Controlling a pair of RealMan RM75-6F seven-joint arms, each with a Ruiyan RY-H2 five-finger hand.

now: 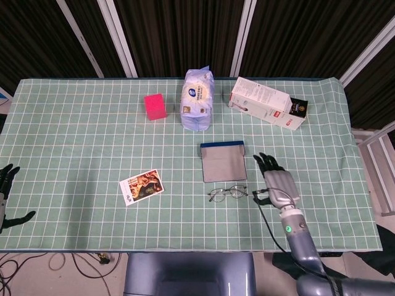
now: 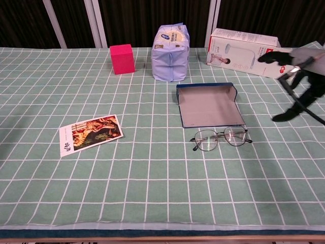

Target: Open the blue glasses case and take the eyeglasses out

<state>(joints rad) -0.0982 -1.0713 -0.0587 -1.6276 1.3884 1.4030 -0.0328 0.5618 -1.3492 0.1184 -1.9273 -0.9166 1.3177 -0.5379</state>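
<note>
The blue glasses case [image 1: 223, 161] [image 2: 209, 104] lies flat and open on the green checked cloth, its grey lining up. The eyeglasses [image 1: 227, 193] [image 2: 221, 138] lie on the cloth just in front of the case, touching no hand. My right hand [image 1: 276, 182] [image 2: 294, 76] hovers to the right of the case and the glasses, fingers spread, holding nothing. My left hand [image 1: 6, 194] shows only at the far left edge of the head view, near the table's front corner, fingers apart and empty.
At the back stand a pink cube [image 1: 155, 106], a blue-white packet of wipes [image 1: 197, 98] and a white carton [image 1: 266, 102] lying on its side. A picture card [image 1: 141, 187] lies at the front left.
</note>
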